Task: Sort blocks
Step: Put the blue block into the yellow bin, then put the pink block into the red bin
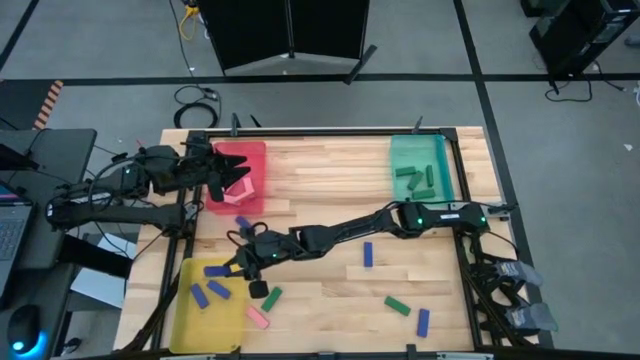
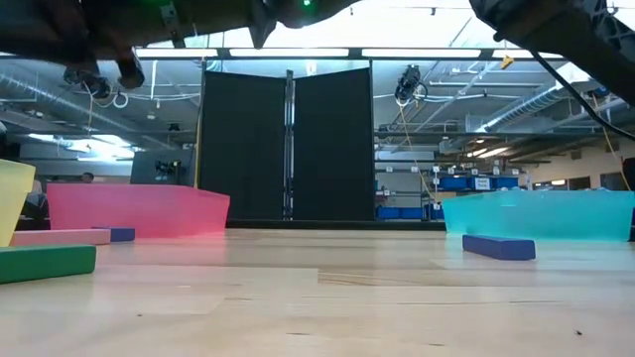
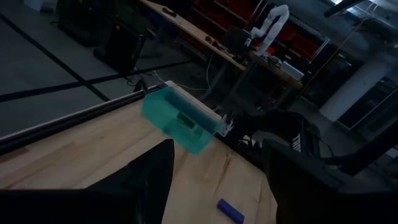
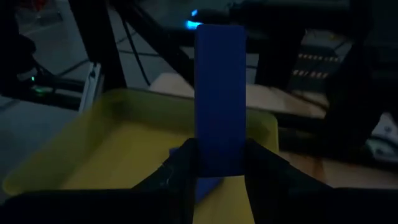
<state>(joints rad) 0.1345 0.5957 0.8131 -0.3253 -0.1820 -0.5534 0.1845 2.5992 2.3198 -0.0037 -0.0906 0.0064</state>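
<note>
Blue block (image 4: 219,99) points out nearly level, clamped in the right gripper (image 4: 217,163), whose arm stretches across the table to the yellow tray (image 4: 93,130). Left gripper (image 1: 236,178) hovers over the pink tray (image 1: 252,152), fingers apart.

From above, my table (image 1: 330,200) is evenly and brightly lit, with only soft shadows under my arms. Down at table height, ceiling strip lights (image 2: 298,52) glare white behind my arms, which turn to dark silhouettes; the nearest wood is blurred. Both wrist cameras are dim. Beyond my left pincer (image 3: 217,180) the teal tray (image 3: 180,121) stays fairly sharp, while my right pincer (image 4: 217,165) and its blue block (image 4: 219,93) look murky.
</note>
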